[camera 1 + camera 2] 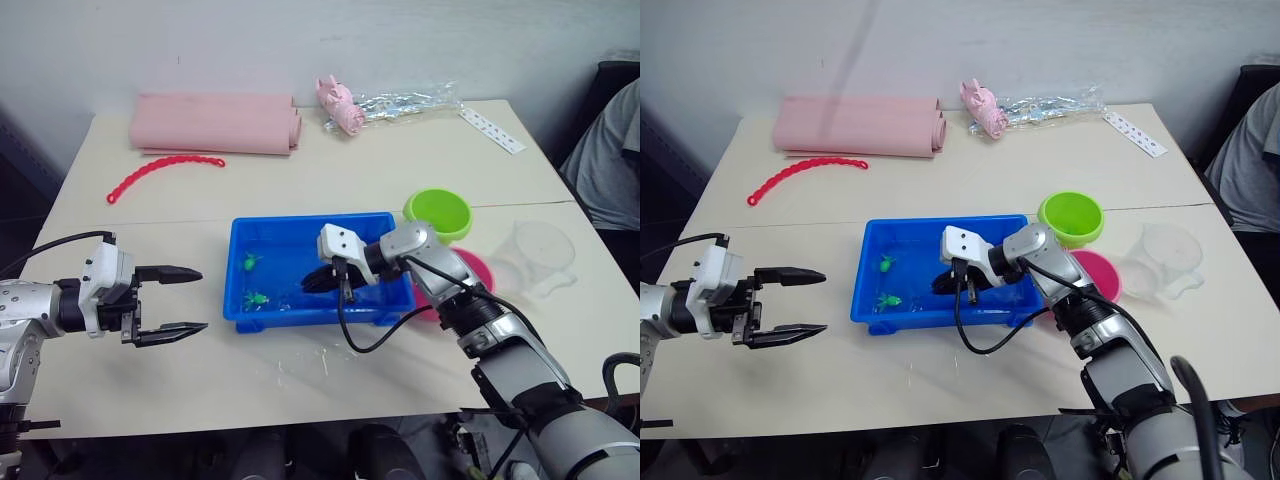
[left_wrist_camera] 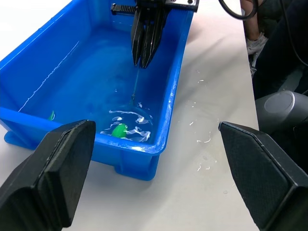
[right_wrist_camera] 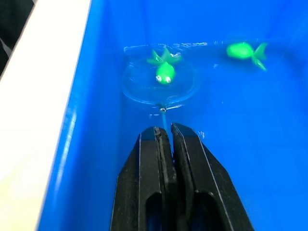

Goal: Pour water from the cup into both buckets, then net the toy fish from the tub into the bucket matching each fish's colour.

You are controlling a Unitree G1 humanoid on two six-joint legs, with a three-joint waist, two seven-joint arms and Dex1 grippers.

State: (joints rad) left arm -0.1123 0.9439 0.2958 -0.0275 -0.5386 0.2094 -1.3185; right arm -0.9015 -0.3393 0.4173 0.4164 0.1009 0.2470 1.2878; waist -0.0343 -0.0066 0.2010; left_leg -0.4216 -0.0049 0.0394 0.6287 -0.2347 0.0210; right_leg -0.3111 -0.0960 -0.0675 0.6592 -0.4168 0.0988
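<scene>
The blue tub (image 1: 310,221) holds water at the table's middle. My right gripper (image 1: 318,281) reaches into it, shut on the thin handle of the net (image 3: 144,89). The net's hoop lies in the water around one green fish (image 3: 164,72), and another green fish (image 3: 245,50) floats beyond it. Both fish (image 1: 250,261) sit in the tub's left end. The green bucket (image 1: 437,213) and pink bucket (image 1: 478,270) stand right of the tub. Further right is the clear cup (image 1: 540,255). My left gripper (image 1: 202,299) hovers open, left of the tub, holding nothing.
A pink rolled cloth (image 1: 215,125) and a red bead chain (image 1: 165,172) lie at the back left. A pink toy (image 1: 340,103), a crinkled clear bag (image 1: 410,102) and a white strip (image 1: 492,130) lie at the back. A person (image 1: 605,170) sits at the right edge. Water drops (image 2: 199,139) dot the table by the tub.
</scene>
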